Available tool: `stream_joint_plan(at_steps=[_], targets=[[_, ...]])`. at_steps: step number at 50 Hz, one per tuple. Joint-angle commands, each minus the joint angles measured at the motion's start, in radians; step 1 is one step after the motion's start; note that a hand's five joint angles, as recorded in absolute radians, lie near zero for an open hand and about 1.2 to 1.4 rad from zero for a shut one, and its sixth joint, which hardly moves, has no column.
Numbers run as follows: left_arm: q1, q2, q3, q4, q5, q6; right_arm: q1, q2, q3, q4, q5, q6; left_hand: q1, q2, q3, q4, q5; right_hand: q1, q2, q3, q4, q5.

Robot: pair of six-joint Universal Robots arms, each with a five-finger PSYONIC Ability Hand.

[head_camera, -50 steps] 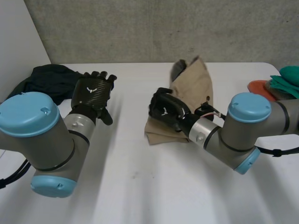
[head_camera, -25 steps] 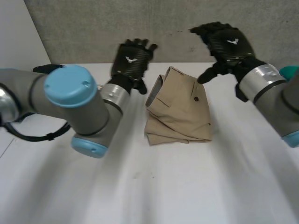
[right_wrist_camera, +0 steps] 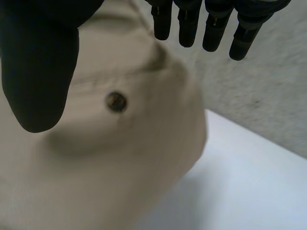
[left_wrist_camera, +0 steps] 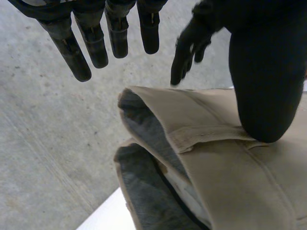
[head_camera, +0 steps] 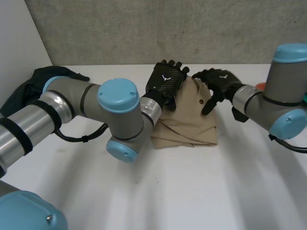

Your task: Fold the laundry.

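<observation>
Tan shorts bulge; my left hand at eleven o'clock and right hand at one, both wide, should press evenly.

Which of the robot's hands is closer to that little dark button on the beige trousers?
Right. The right hand hovers over the button, its thumb just beside it. The left hand is at the other far corner of the trousers, thumb resting on the cloth.
</observation>
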Motion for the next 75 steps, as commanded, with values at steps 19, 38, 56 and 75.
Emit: stream_joint_plan(at_steps=[19,38,56,75], targets=[[0.000,-0.073,0.052,-0.135,-0.132,0.001,0.072,0.196,-0.165,0.092,-0.091,-0.207,0.047,0.045,0.048,0.042,0.040,-0.071,-0.047,-0.045,-0.080,-0.054],[0.039,-0.171,0.109,-0.244,-0.169,0.093,0.040,0.050,-0.026,0.088,0.000,-0.199,0.056,0.054,0.057,0.051,0.049,-0.071,-0.047,-0.045,-0.080,-0.054],[0.035,-0.104,0.063,-0.336,-0.158,0.129,0.038,0.182,-0.139,0.123,0.058,-0.211,0.047,0.045,0.048,0.042,0.040,-0.071,-0.047,-0.045,-0.080,-0.054],[0.038,0.370,-0.219,-0.303,-0.018,-0.077,0.055,-0.318,0.492,-0.289,0.066,-0.216,-0.085,-0.087,-0.084,-0.090,-0.092,-0.071,-0.047,-0.045,-0.080,-0.054]])
